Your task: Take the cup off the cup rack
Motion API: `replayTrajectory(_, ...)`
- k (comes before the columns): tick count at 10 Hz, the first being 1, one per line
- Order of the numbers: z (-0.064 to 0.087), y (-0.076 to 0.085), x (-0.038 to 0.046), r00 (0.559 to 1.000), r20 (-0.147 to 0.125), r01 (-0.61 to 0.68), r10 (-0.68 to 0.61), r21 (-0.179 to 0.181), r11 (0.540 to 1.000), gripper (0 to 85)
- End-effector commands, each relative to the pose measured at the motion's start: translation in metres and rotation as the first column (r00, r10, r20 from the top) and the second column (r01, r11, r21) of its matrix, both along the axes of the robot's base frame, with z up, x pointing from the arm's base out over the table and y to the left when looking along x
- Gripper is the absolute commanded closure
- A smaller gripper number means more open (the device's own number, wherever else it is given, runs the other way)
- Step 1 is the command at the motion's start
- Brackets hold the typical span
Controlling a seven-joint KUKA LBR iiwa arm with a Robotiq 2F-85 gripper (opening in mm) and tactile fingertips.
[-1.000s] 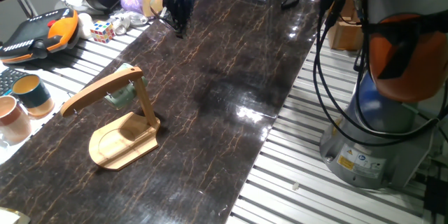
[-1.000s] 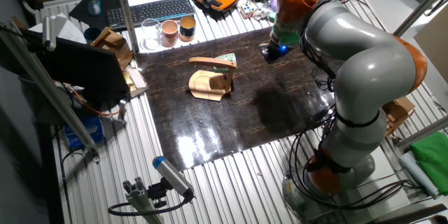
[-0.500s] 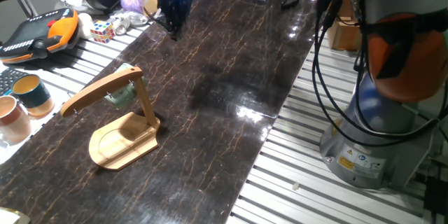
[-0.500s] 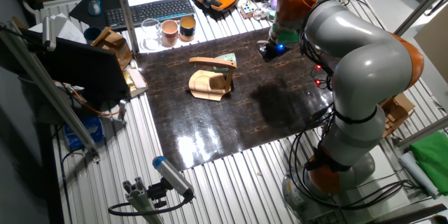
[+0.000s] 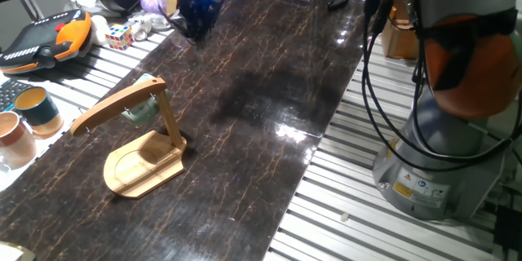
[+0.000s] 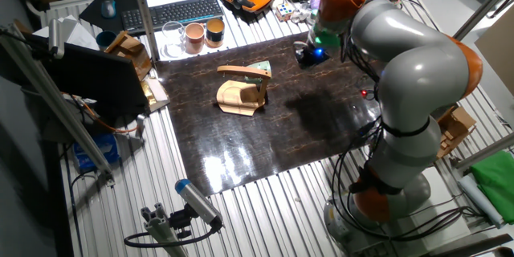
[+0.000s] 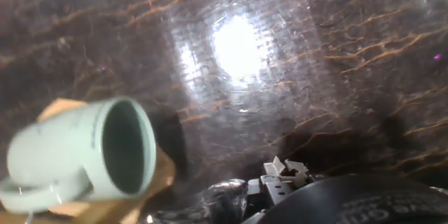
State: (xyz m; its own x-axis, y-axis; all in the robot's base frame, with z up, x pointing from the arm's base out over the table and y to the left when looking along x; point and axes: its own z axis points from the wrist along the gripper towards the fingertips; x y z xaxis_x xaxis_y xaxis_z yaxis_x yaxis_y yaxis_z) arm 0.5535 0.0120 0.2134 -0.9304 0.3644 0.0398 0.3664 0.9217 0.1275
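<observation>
Since a second ago, gripper (image 5: 194, 26) has drifted leftward; jaws are shut. Cup (image 5: 140, 111) hangs under cup rack (image 5: 143, 143). Approach should line up with its mouth.

Four cups: one grey-green cup (image 5: 140, 112), one teal (image 5: 37, 109), one pinkish-tan (image 5: 14, 138), one clear glass; one cup rack (image 5: 140, 148).

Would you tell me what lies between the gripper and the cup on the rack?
Only bare dark marbled tabletop separates the gripper from the cup hanging on the cup rack, seen in one fixed view.
</observation>
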Motion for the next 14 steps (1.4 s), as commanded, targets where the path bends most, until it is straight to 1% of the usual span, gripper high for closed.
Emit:
replayTrajectory(1, -0.001, 0.002, 0.0027, 0.998, -0.009, 0.059, -0.059, 0.006, 0.998, 84.3)
replayTrajectory(2, -0.003, 0.004, 0.0056, 0.996, -0.018, 0.092, -0.092, 0.006, 0.996, 84.3)
replayTrajectory(3, -0.004, 0.006, 0.0083, 0.990, -0.034, 0.139, -0.138, 0.018, 0.990, 84.3)
replayTrajectory(4, -0.004, 0.008, 0.0097, 0.985, -0.044, 0.167, -0.166, 0.019, 0.986, 84.3)
replayTrajectory(6, -0.004, 0.010, 0.0096, 0.969, -0.066, 0.239, -0.236, 0.036, 0.970, 84.3)
replayTrajectory(7, -0.003, 0.010, 0.0087, 0.960, -0.086, 0.271, -0.267, 0.049, 0.961, 84.3)
replayTrajectory(8, -0.002, 0.010, 0.0083, 0.955, -0.094, 0.289, -0.283, 0.057, 0.956, 84.3)
replayTrajectory(11, -0.006, 0.013, 0.0126, 0.946, -0.102, 0.314, -0.308, 0.051, 0.948, 84.3)
replayTrajectory(12, -0.007, 0.013, 0.0139, 0.943, -0.104, 0.321, -0.315, 0.038, 0.946, 84.3)
replayTrajectory(13, -0.010, 0.014, 0.0177, 0.941, -0.112, 0.325, -0.320, 0.024, 0.945, 84.3)
replayTrajectory(14, -0.016, 0.018, 0.0222, 0.932, -0.125, 0.345, -0.339, 0.026, 0.938, 84.3)
